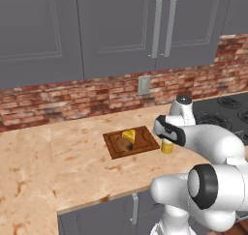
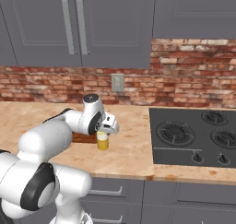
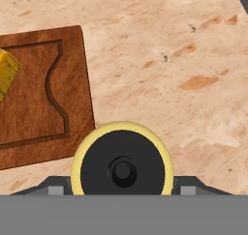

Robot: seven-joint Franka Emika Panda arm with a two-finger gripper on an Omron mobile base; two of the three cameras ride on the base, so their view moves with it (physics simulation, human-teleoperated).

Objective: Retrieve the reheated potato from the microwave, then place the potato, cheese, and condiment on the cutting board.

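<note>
Now for the bottle, last of the three!
Potato (image 1: pixel 124 144) and cheese (image 1: pixel 129 134) already sit on the board (image 1: pixel 145 143), so I'd say the condiment step is on. My claw (image 2: pixel 104 132) hangs right over the bottle (image 2: pixel 103 142), which stands on the bench (image 1: pixel 77 161) just beside the board's edge; looking straight down I see its dark cap (image 3: pixel 122 171) between my fingers. Pinching it or merely straddling it? I cannot tell. Next, as I judge: a firm squeeze, lift clear of the rim, short hop onto bare wood.
</note>
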